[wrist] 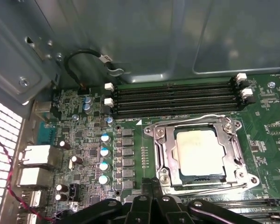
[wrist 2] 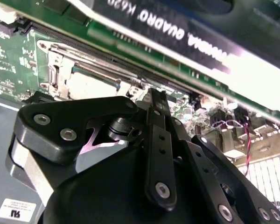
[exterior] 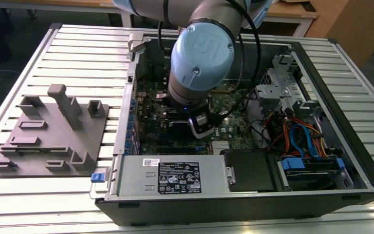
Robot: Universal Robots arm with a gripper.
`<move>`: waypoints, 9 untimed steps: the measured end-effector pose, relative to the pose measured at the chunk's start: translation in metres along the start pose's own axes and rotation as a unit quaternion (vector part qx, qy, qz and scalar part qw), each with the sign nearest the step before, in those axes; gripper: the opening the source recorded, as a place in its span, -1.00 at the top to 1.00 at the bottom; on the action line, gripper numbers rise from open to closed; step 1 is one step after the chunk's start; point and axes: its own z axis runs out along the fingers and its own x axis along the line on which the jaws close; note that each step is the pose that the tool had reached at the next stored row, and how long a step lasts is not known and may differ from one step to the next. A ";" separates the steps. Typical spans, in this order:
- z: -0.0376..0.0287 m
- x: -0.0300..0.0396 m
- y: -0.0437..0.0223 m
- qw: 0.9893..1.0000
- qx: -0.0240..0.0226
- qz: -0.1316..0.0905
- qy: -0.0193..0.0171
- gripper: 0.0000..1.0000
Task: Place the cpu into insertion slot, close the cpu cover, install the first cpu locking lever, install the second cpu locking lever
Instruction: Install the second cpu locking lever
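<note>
The small flat square cpu with its dull silver-grey metal top [wrist: 199,153] lies seated in the square insertion slot [wrist: 164,161] on the green circuit board [wrist: 266,140]. The thin silvery metal cpu cover [wrist: 229,137], a frame plate with a square window, lies flat around the chip, its wire levers running along the frame's edges. In the second wrist view the same cpu [wrist 2: 91,85] shows pale within the cover [wrist 2: 58,63], just beyond my fingers. My black pincer [wrist: 151,189] hovers just beside the socket's near edge, its fingertips drawn together and clamped on nothing; in the second wrist view the pincer [wrist 2: 156,95] tapers to one closed point above the board. Four long black memory slots [wrist: 172,98] run parallel beside the socket, and a row of blue-topped capacitors [wrist: 104,158] stands near it. In the exterior view my arm's pale blue wrist joint [exterior: 203,48] reaches down into the open black computer case [exterior: 343,146], which rests on a slatted metal table [exterior: 76,53]; a grey moulded fixture block [exterior: 50,131] sits toward the exterior view's left.
</note>
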 end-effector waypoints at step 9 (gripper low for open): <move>-0.0177 0.0019 0.0090 1.000 0.000 0.000 0.000 0.80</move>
